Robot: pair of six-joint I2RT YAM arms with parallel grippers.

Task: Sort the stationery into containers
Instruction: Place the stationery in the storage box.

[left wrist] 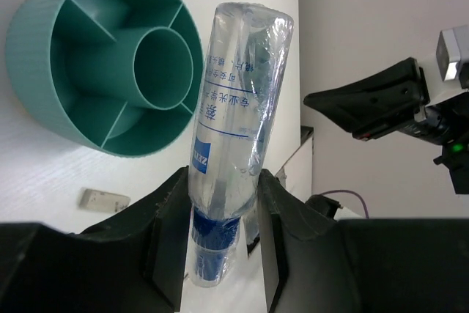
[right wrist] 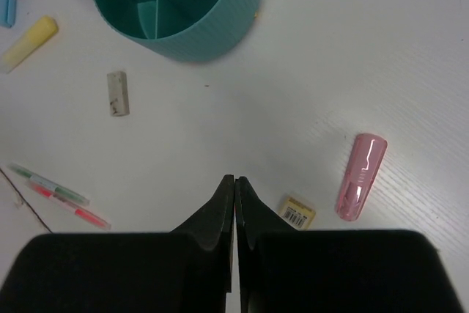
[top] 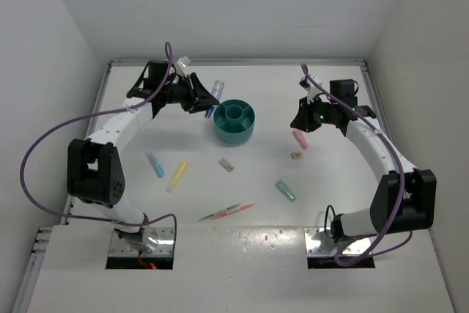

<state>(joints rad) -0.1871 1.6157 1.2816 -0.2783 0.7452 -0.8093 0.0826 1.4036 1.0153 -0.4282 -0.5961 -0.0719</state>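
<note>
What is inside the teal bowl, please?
In the teal bowl, the central cup and the ring compartments in view look empty. The cup's own wall hides part of the floor behind it.

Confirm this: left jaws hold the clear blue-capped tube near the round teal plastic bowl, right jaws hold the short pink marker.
No. The right jaws are shut on nothing; the right wrist view shows the short pink marker lying on the table beside them. The left jaws do hold the clear blue-capped tube near the round teal plastic bowl.
</note>
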